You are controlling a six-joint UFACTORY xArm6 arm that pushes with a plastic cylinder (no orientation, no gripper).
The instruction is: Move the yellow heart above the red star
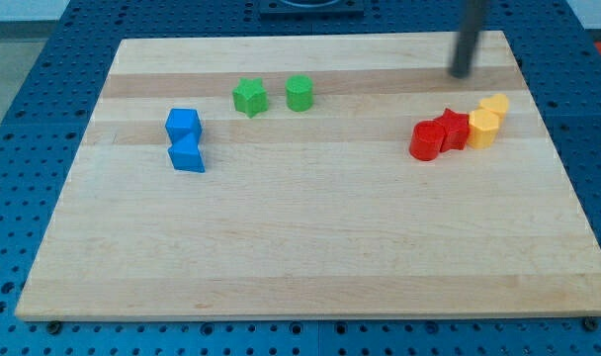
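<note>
A red star (454, 129) lies at the view's right on the wooden board (300, 247). Two yellow blocks are close to it. One (483, 128) touches the star's right side. The other (495, 105) sits just up and to the right of that one. The upper one is the heart. A red rounded block (426, 140) touches the star's left side. My tip (462, 74) is toward the view's top from this cluster, up and left of the upper yellow block and apart from it.
Two blue blocks (183, 124) (187, 155) stand together at the view's left. A green star (249, 96) and a green rounded block (299, 92) stand at the top middle. The board's far edge is just behind my tip.
</note>
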